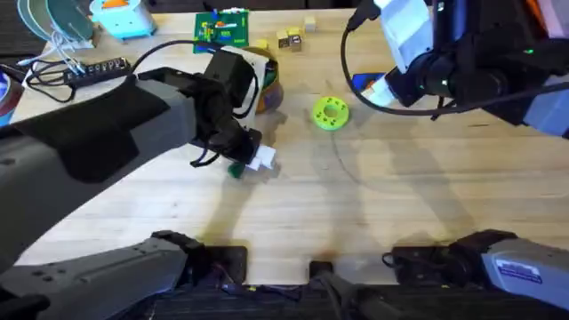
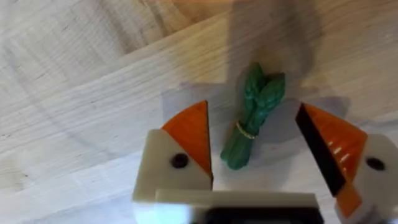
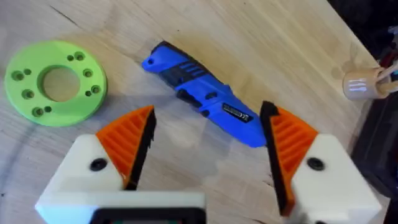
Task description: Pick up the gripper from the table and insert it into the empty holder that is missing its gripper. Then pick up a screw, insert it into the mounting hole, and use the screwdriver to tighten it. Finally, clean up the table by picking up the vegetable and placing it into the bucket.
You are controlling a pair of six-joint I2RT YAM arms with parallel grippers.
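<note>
- The bucket (image 1: pixel 269 89), a short round orange-brown tub, stands on the tabletop (image 1: pixel 373 213) in the upper middle of the overhead frame, partly hidden behind the left arm; what it holds cannot be made out from here.
- The vegetable (image 2: pixel 252 118) is a small dark green leafy bundle, elongated and soft-looking, tied with a thin pale band near its stalk end. It lies flat on the pale wood, in the gap between the fingers of the left claw (image 2: pixel 264 155), touching neither finger.
- The left claw is spread wide, with nothing in it. Its fingers are white angular plastic, each with a dark screw hole and a ribbed orange wedge-shaped pad.
- In the overhead view the left claw sits left of centre, low over the tabletop, with a spot of green just beside its white tip.
- The screwdriver (image 3: pixel 202 93) is a bright blue plastic tool with dark ribbed grip panels, lying diagonally on the wood just ahead of the right claw (image 3: pixel 208 140).
- The right claw is also wide apart and empty, with the same white fingers and ribbed orange pads.
- A flat lime-green disc (image 3: pixel 55 82), ring-shaped with small holes around a round central opening, lies beside the screwdriver, apart from it.
- The tabletop is light wood with visible grain.
</note>
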